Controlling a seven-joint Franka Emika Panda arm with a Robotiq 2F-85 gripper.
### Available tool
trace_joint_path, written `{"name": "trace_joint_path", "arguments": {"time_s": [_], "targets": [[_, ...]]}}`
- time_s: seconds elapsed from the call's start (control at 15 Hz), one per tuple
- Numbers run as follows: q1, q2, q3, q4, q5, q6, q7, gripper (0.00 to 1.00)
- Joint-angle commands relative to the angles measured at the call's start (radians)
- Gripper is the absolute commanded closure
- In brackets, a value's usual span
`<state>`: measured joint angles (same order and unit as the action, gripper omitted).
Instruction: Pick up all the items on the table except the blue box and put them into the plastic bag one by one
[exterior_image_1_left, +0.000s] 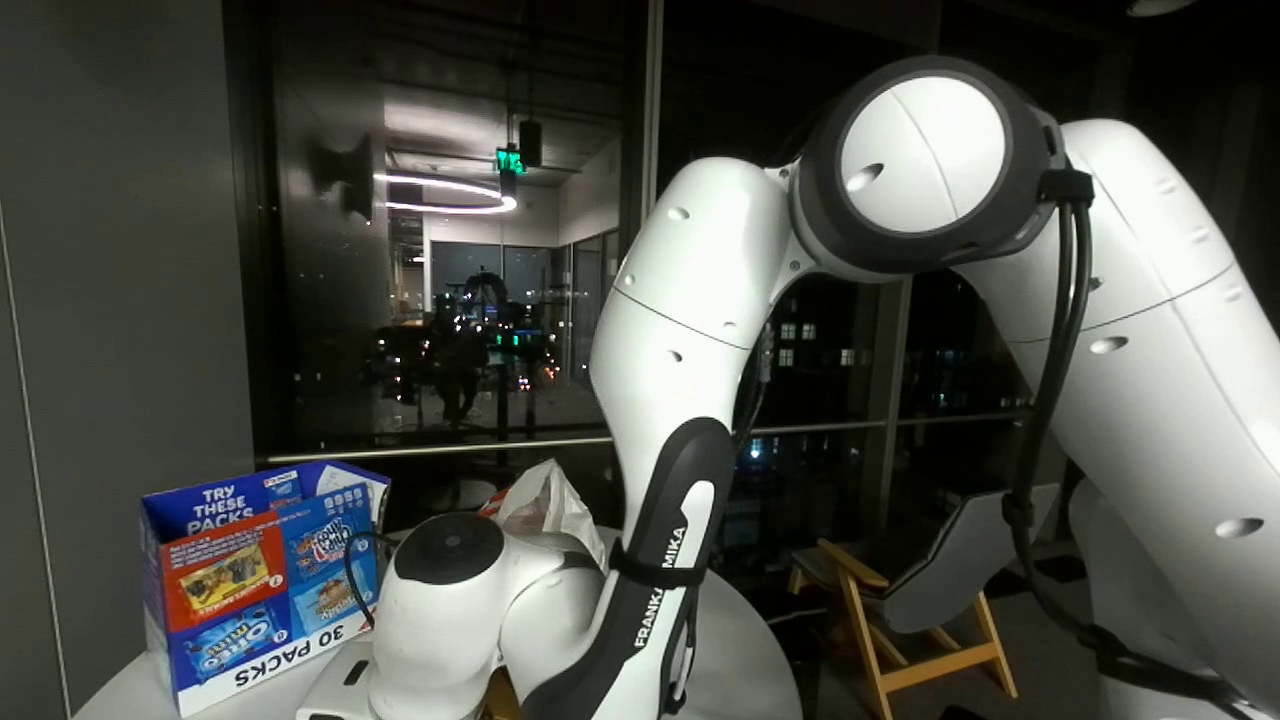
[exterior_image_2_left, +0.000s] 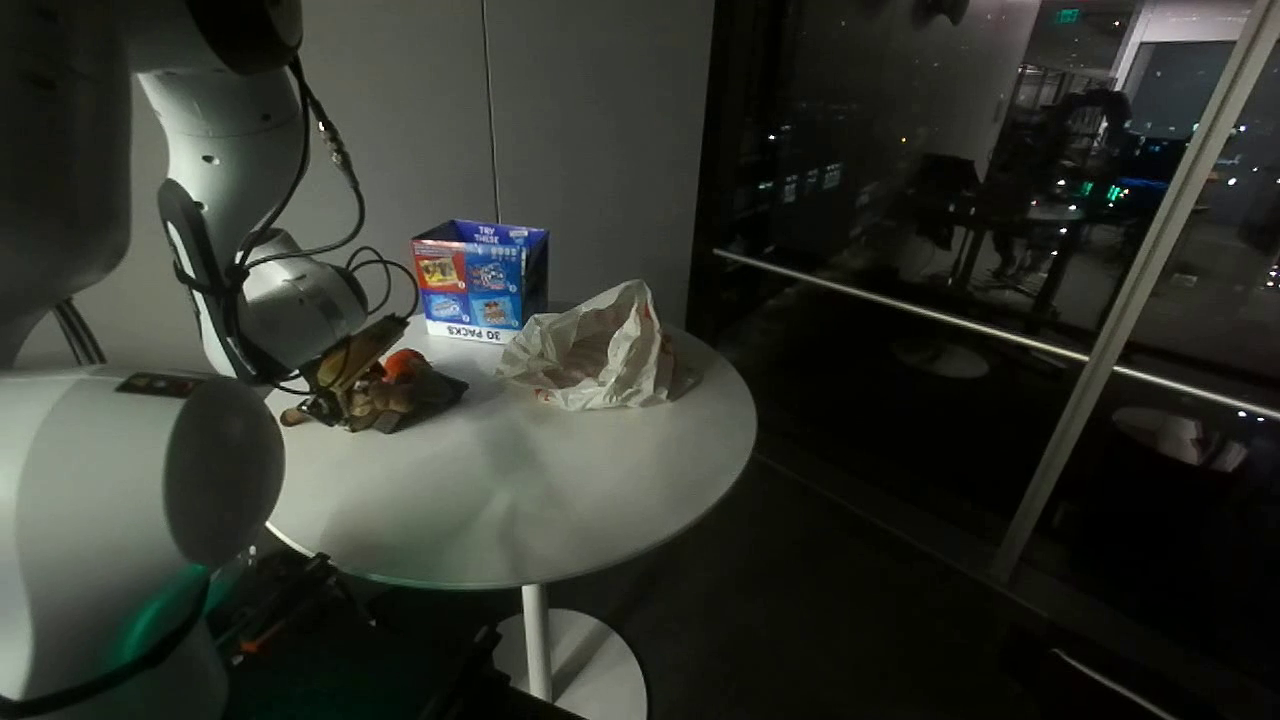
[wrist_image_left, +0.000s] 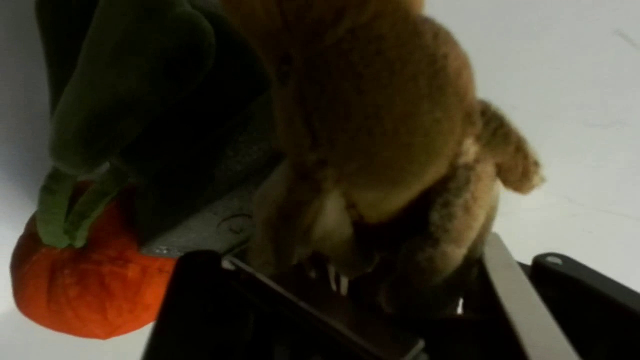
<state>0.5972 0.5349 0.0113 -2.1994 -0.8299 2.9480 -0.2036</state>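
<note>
Your gripper (wrist_image_left: 362, 265) stands around the plush toy (wrist_image_left: 385, 110); whether it clamps, I cannot tell. Near this toy lies the orange item (wrist_image_left: 95, 285).

One box (exterior_image_2_left: 470, 290), bag (exterior_image_2_left: 600, 355), pumpkin (wrist_image_left: 92, 285); perhaps two plushes (wrist_image_left: 390, 115).

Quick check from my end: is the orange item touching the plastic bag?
Apart. An exterior view shows a strip of white tabletop between the orange item and the plastic bag.
</note>
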Motion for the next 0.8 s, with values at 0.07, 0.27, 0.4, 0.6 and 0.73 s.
{"name": "trace_joint_path", "arguments": {"time_s": [0.07, 0.27, 0.4, 0.6, 0.73], "targets": [[-0.018, -0.045, 0.033, -0.036, 0.069, -0.067, 0.035, 0.9], [-0.104, -0.137, 0.134, -0.107, 0.121, -0.137, 0.035, 0.96], [-0.117, -0.223, 0.149, -0.168, 0.113, -0.138, 0.071, 0.93], [-0.067, -0.361, 0.081, -0.25, 0.051, -0.107, 0.2, 0.93], [-0.042, -0.459, 0.038, -0.298, -0.055, -0.113, 0.346, 0.95]]}}
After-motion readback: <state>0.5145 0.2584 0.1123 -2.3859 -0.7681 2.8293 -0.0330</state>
